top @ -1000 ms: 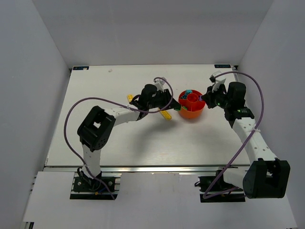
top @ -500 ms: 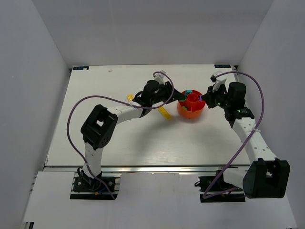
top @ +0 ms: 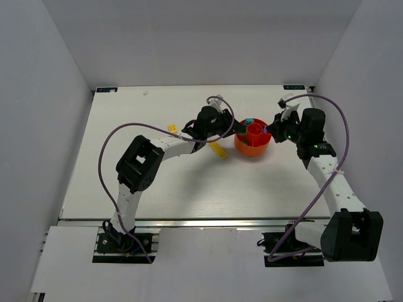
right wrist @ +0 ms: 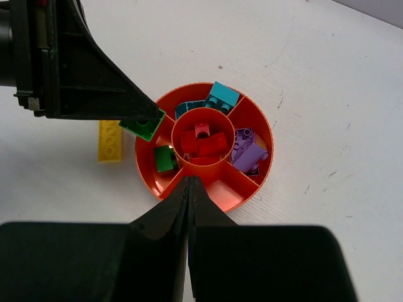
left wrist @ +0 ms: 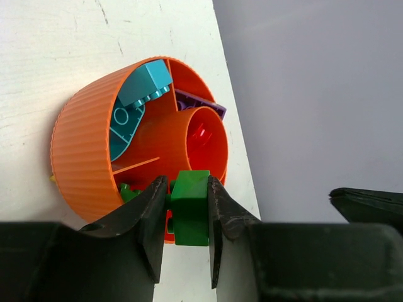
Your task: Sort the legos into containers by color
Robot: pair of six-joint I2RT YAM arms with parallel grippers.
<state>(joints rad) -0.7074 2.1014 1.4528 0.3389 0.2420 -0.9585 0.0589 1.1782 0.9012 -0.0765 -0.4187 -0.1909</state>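
One orange bowl (right wrist: 223, 189) is seen, divided into a round middle cup and outer compartments around it. Two yellow bricks are counted on the tabletop (top: 189, 189), both on the left arm's side of the bowl. One (right wrist: 110, 139) lies just beside the bowl's wall, the other (top: 172, 128) farther out from it. Two green bricks are counted: one (right wrist: 165, 158) lies in an outer compartment on that same side, and the other (left wrist: 191, 207) is held above the bowl's rim. Two teal bricks are seen, one (right wrist: 223, 97) perched on the rim and one (right wrist: 186, 108) lying in the compartment next to it. Purple bricks (right wrist: 249, 151) are piled in the compartment on the right arm's side, and red bricks (right wrist: 201, 141) in the middle cup. Their counts cannot be told.

The bowl is placed nearer the tabletop's far edge than its near edge, and apart from every edge. A broad stretch of bare tabletop lies between the bowl and the arm bases, and more lies beyond the outer yellow brick.

The left jaws are set narrow and clamped on two sides of the held green brick, over the rim beside the middle cup. The right jaws are pressed fully together with nothing between them, their tips hanging over the bowl's rim on the right arm's side.
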